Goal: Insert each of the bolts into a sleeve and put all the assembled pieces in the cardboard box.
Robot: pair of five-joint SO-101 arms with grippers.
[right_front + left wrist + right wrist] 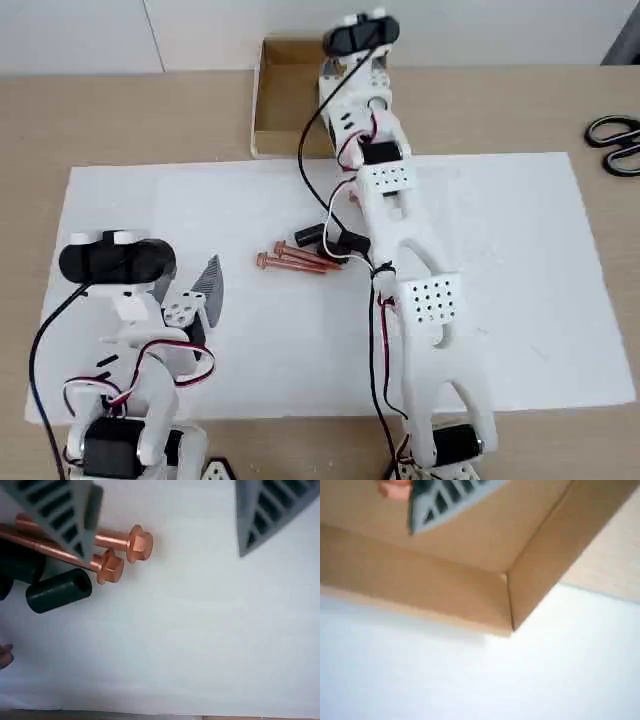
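My left pincer (pixel 162 555) is spread beside bolts (pixel 139 543) and sleeve (pixel 59 590). Right pincer (pixel 427 507) is over cardboard box (pixel 470 595), grip can't tell.

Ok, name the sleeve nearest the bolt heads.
The sleeve with its open end showing, just beside a bolt head; the other sleeves lie farther back along the shanks.

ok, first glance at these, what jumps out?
Copper-coloured flanged bolts lie beside short black cylindrical sleeves in the middle of the white sheet. The left gripper hangs open just short of them. The white right arm stretches across the sheet to the open brown cardboard box at the far side of the table.
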